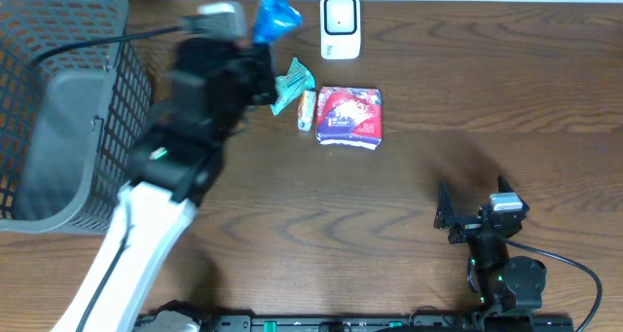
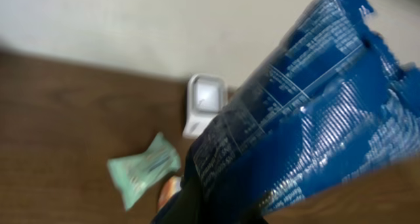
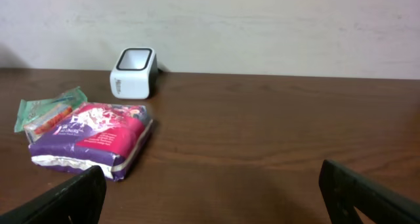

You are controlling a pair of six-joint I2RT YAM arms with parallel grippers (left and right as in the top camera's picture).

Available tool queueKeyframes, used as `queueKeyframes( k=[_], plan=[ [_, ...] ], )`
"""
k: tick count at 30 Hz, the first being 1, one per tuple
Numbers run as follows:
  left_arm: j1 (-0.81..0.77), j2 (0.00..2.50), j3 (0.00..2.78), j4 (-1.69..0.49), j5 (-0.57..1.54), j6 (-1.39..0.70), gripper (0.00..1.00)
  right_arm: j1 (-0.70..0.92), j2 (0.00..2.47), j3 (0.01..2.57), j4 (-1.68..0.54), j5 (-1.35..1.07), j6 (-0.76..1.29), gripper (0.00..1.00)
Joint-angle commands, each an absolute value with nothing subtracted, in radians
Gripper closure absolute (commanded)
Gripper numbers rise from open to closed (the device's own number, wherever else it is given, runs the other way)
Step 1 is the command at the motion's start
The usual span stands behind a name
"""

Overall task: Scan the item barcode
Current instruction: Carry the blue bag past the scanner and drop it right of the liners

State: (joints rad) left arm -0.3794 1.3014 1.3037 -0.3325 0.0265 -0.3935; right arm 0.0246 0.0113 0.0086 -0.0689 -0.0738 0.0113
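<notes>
From the wrist, the blue packet [image 2: 315, 119] clamped in the left hand [image 1: 257, 42] shows print unseen overhead

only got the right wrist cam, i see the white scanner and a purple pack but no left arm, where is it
Observer: The left gripper is raised near the back of the scene, shut on a shiny blue plastic bag.
Operator: is the bag over the scanner yet
Observer: No. In the overhead view the bag is left of the small white box-shaped scanner, with a gap between them.
Operator: anything far left i cant see
Observer: A dark grey mesh basket stands at the left end of the brown wooden table.
</notes>
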Motion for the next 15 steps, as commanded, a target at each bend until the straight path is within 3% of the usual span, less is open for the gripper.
queueKeyframes(
  k=[1,8,15],
  plan=[
    [-0.491,1.474,1.320,-0.286,-0.132,-0.406,0.93,0.021,0.007,0.006,-0.071,-0.073,0.022,0.01],
    [-0.614,1.722,1.320,-0.100,-0.149,-0.535,0.93,0.021,0.007,0.006,-0.071,-0.073,0.022,0.01],
    [-0.675,1.782,1.320,0.017,-0.154,-0.661,0.93,0.021,0.007,0.006,-0.071,-0.073,0.021,0.01]
  ],
)
